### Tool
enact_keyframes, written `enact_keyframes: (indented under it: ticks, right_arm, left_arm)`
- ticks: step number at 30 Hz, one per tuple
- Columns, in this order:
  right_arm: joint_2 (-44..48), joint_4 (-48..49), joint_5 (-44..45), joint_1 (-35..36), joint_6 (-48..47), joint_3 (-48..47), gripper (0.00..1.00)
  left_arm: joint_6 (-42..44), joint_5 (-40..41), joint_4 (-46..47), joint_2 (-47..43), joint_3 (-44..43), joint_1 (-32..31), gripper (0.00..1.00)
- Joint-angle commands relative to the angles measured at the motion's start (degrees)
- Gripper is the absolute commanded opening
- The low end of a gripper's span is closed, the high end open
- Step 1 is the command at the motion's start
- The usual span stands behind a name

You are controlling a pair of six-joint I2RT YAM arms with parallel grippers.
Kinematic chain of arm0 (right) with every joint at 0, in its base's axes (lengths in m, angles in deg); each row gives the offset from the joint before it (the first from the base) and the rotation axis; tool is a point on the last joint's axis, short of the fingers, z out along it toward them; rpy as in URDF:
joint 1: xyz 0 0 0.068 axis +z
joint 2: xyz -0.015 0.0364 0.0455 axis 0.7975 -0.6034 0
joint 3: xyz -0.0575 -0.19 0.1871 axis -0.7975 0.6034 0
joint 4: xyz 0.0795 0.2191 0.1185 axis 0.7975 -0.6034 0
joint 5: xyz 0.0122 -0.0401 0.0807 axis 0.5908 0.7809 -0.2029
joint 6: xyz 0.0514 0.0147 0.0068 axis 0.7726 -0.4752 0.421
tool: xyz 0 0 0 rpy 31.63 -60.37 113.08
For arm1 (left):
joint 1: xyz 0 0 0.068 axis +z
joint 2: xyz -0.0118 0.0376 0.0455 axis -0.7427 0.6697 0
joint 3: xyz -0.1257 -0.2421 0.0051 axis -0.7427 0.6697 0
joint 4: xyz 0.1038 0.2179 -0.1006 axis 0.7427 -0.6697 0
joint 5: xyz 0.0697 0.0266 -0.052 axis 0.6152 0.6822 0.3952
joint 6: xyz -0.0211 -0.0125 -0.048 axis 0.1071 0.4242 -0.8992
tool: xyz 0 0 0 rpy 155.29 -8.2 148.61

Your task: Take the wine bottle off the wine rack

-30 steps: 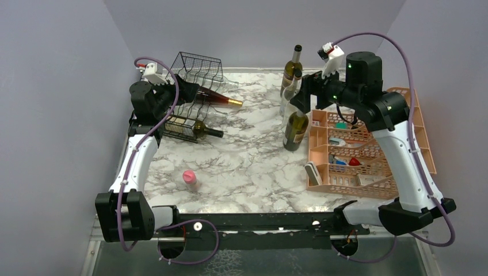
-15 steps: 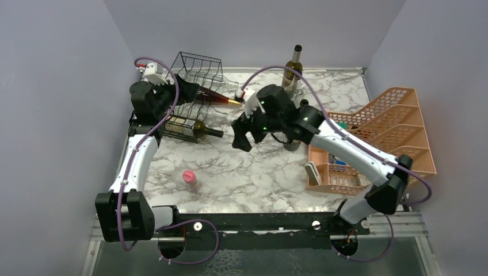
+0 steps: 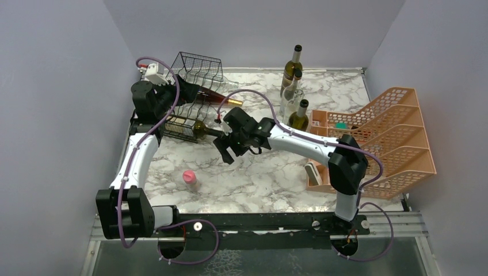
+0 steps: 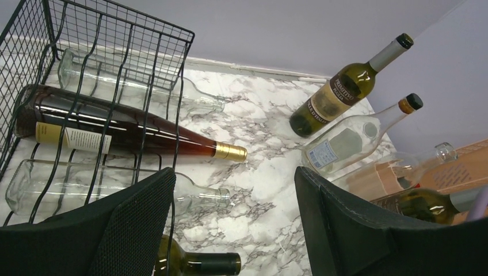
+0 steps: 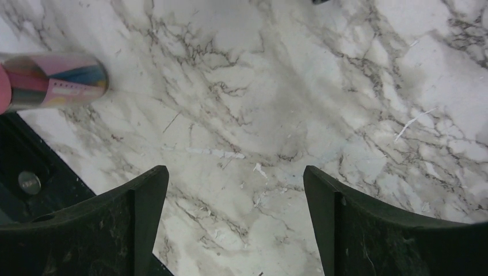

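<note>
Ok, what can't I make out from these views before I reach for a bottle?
Top external: the left hand covers the wine rack's left side, hiding the bottle bases there.
Left wrist: the dark green bottle at the bottom is cut off by the frame edge and a finger.
Right wrist: only marble table and a pink-capped container, cut by the left edge; no rack.

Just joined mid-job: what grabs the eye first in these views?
The black wine rack stands out at the far left, a dark bottle with a gold-foil neck poking out of it. The right gripper hangs open over the marble tabletop near the rack, and the left gripper, open too, faces the rack's bottles.
</note>
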Motion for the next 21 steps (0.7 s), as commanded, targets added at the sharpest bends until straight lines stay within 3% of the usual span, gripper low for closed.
enact_keyframes:
  ticks: [1, 4, 10, 21]
  right_arm:
    - [-2.7, 3.5, 9.0, 0.1, 4.2, -5.3, 0.9]
    - [-3.9, 2.2, 11.1, -0.4, 5.2, -7.4, 0.9]
    - [0.7, 6.6, 9.0, -1.7, 4.8, -1.1, 0.91]
    - [7.0, 9.2, 8.3, -2.6, 5.3, 8.6, 0.91]
  left_arm:
    - [0.5, 0.0, -0.5, 1.1, -0.6, 0.0, 0.82]
    - [1.6, -0.3, -3.3, 4.5, -2.6, -1.8, 0.82]
    - [3.9, -2.0, -11.3, 12.4, -8.2, -6.9, 0.87]
    - [9.4, 8.1, -22.8, 21.5, -13.7, -13.1, 0.82]
